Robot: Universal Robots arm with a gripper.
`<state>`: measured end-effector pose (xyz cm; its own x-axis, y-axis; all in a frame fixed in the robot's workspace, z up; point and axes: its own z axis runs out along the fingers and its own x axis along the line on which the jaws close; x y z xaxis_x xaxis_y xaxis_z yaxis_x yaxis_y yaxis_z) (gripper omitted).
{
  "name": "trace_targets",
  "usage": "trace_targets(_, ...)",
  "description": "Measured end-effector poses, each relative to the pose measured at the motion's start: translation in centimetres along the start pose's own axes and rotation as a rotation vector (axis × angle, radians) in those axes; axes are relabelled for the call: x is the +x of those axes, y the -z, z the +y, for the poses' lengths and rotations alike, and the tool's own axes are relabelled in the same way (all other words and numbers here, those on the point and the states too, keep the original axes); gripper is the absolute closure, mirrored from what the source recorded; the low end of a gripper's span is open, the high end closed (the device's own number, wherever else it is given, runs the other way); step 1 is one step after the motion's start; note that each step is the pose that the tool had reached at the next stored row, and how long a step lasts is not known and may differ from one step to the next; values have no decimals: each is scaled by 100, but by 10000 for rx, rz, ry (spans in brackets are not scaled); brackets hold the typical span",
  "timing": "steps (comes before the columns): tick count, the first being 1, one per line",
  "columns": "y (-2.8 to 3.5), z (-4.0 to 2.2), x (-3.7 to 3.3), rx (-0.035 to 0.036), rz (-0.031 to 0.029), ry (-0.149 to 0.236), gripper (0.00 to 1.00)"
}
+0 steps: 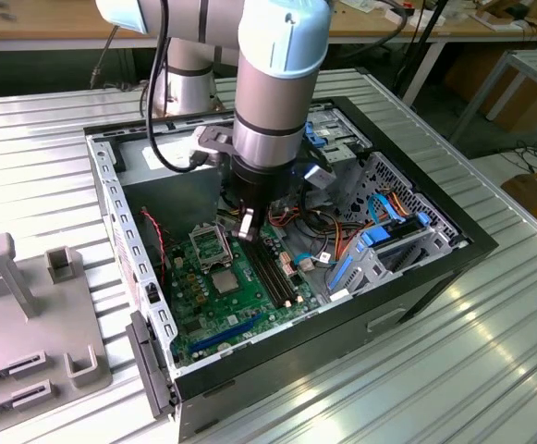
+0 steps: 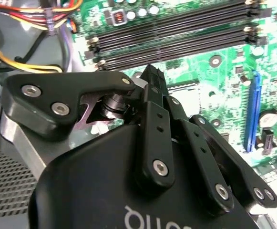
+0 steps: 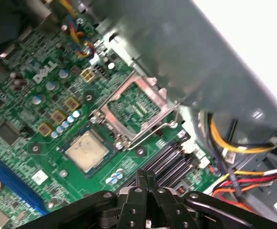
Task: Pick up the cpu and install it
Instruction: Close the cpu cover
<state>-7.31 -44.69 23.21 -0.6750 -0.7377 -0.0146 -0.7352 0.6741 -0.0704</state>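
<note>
Cpu [image 3: 87, 150] rests on motherboard [image 3: 28, 95], apart from claw [image 3: 143, 177].

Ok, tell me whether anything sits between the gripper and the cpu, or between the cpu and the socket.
Nothing visible does. The cpu lies bare in the socket on the motherboard, beside the opened silver frame. The gripper hangs over the memory slots, apart from the cpu, only air between.
</note>
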Motion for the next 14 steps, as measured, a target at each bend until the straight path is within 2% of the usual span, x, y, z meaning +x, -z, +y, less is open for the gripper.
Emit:
trace_targets(3, 1, 45, -54, -2, -4, 46, 89)
trace_targets(6, 2, 61, -82, -3, -11, 168, 89)
trace_targets(11, 2, 62, -82, -15, -77, 1094, 89)
trace_targets(12, -3, 62, -83, -21, -106, 1484, 89)
trace_targets(14, -5, 63, -82, -22, -108, 1549, 89)
